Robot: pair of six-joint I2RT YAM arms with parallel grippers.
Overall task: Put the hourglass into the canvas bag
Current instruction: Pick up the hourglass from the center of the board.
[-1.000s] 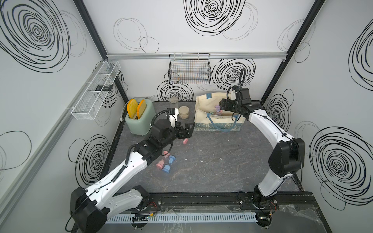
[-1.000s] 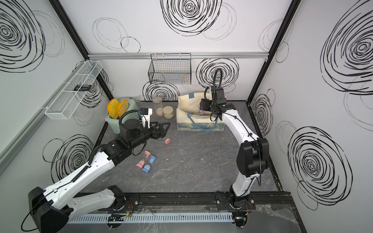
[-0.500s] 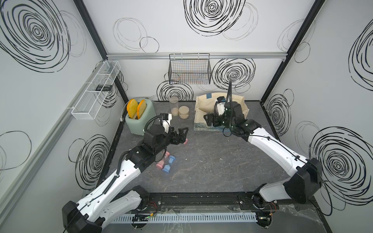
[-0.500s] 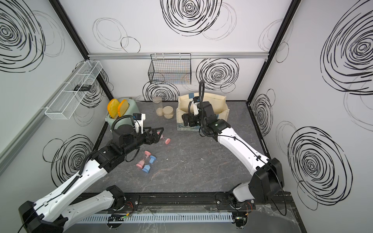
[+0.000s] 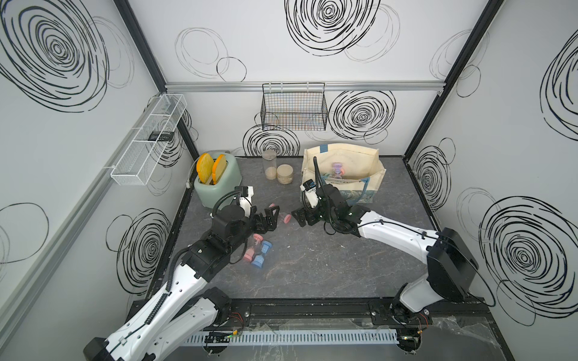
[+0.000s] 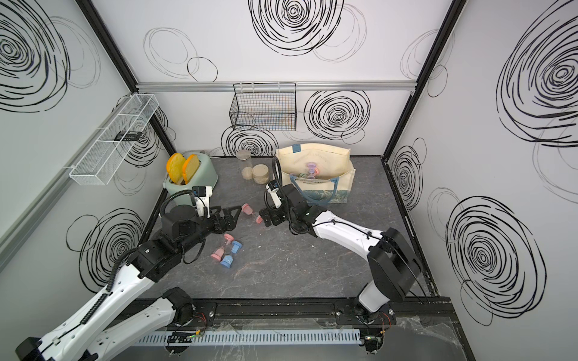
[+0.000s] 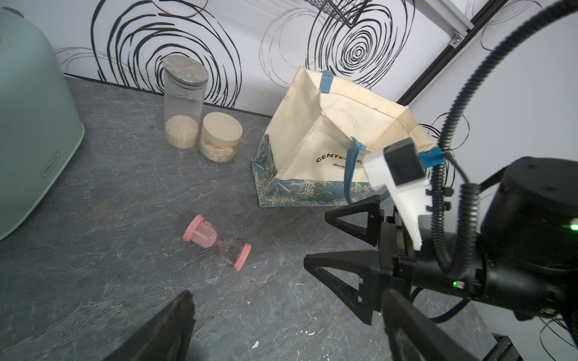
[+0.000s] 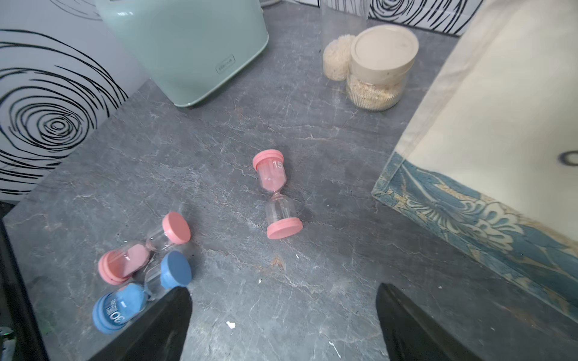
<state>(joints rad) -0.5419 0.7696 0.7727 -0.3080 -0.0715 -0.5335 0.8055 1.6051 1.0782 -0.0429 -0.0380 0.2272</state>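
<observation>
While agape, right pincer [image 8: 283, 292] near pink hourglass [image 8: 276, 193].

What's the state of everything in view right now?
canvas bag: upright, open, hourglasses inside
lone pink hourglass: lying on table, ungripped
hourglass pair: lying on table
left gripper: open, empty
right gripper: open, empty
toaster: two slices in slots
tall jar: lidded, part full
short jar: lidded

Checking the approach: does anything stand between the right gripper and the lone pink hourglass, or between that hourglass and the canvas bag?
Nothing visible does. The lone pink hourglass lies just ahead of the open right gripper, with only bare tabletop between it and the canvas bag.
</observation>
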